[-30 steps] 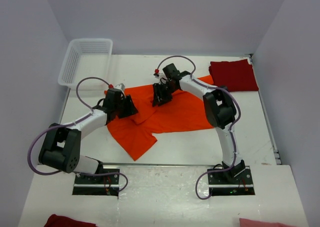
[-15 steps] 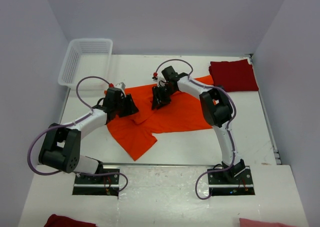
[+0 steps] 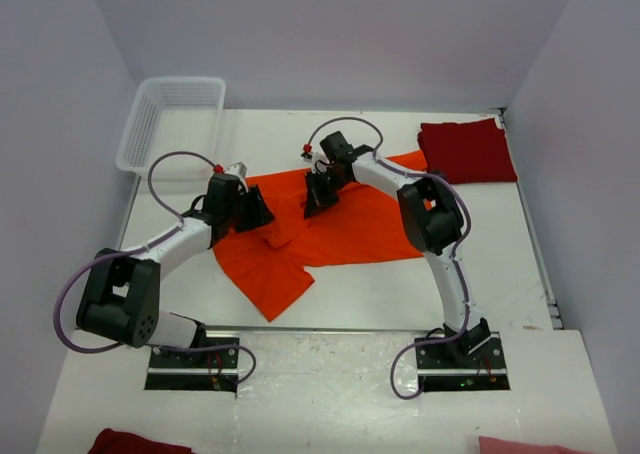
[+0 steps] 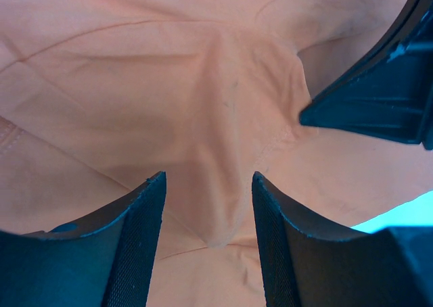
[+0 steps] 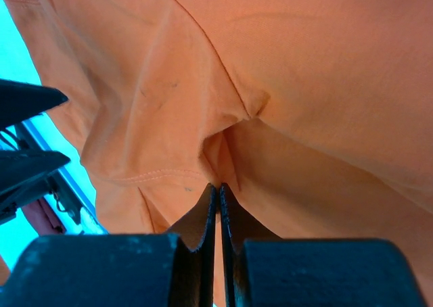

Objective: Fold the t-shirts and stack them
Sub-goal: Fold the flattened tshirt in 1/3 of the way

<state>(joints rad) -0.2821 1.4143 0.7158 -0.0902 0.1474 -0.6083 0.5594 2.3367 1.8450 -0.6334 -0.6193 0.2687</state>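
Note:
The bright orange t-shirt (image 3: 345, 229) lies spread and rumpled mid-table. A dark red t-shirt (image 3: 467, 151) sits folded at the back right corner. My right gripper (image 3: 313, 198) is down on the orange shirt's upper middle; in the right wrist view its jaws (image 5: 218, 185) are shut on a pinched fold of orange cloth (image 5: 304, 84). At the shirt's left part my left gripper (image 3: 258, 214) stands open, its fingers either side of a raised ridge of orange cloth (image 4: 203, 117), tips (image 4: 208, 178) close above it. The right gripper's dark fingers (image 4: 379, 90) show at upper right there.
A white lattice basket (image 3: 170, 124) stands at the back left corner. On the near ledge by the arm bases lie a dark red cloth (image 3: 140, 441) at left and a pink cloth (image 3: 525, 444) at right. Grey walls enclose the table.
The right gripper has closed its jaws on a fold of the orange shirt and shifted slightly toward the front. The left gripper has barely moved, still open.

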